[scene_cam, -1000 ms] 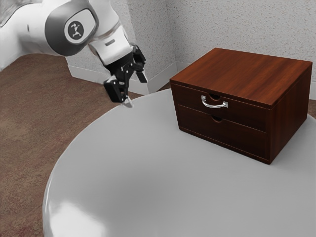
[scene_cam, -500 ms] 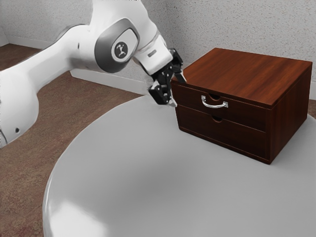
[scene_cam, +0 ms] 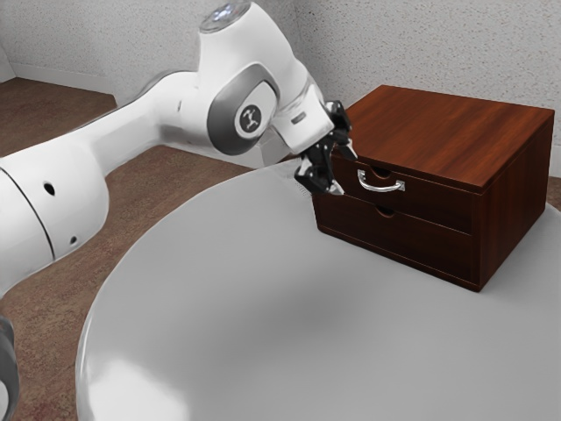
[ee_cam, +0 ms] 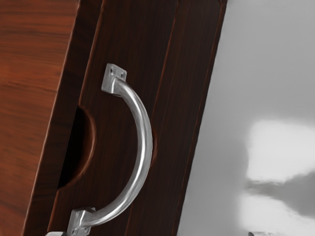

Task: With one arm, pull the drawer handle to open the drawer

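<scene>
Handle (scene_cam: 380,183) sits mid-right of the exterior frame on the top drawer (scene_cam: 438,200), which looks flush with the cabinet (scene_cam: 438,132), so not opened. In the wrist view the handle (ee_cam: 140,147) is close ahead. Gripper (scene_cam: 337,168) is spread, holding nothing, just left of the handle at the cabinet's front corner. You're on approach. Next, you'd straddle the bar, pinch it, then pull toward the frame's lower left over the table (scene_cam: 263,333).
</scene>
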